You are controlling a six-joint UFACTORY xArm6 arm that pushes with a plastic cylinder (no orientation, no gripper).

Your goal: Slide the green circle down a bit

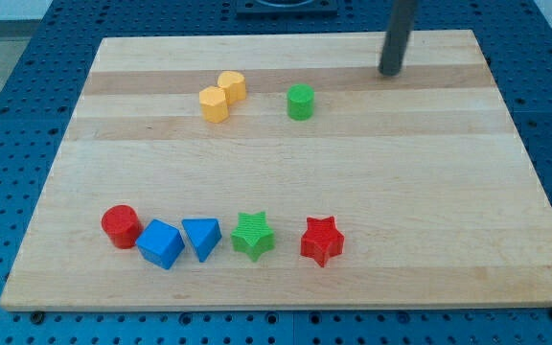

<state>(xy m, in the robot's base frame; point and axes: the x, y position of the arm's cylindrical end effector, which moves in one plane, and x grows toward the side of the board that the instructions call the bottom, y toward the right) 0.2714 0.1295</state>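
Near the board's (286, 278) bottom edge, a row: red cylinder (120, 226), blue cube (160, 243), blue triangle (202, 237), green star (253, 235), red star (321, 240); toward the top edge, yellow blocks (222, 96); green circle (300, 101); my tip (389, 72), a bare rod without pincer, stands apart to the circle's upper right.

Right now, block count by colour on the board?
Yellow: 2, a yellow block and a second yellow block
Green: 2, green circle and green star
Red: 2, red cylinder and red star
Blue: 2, blue cube and blue triangle
Total: 8
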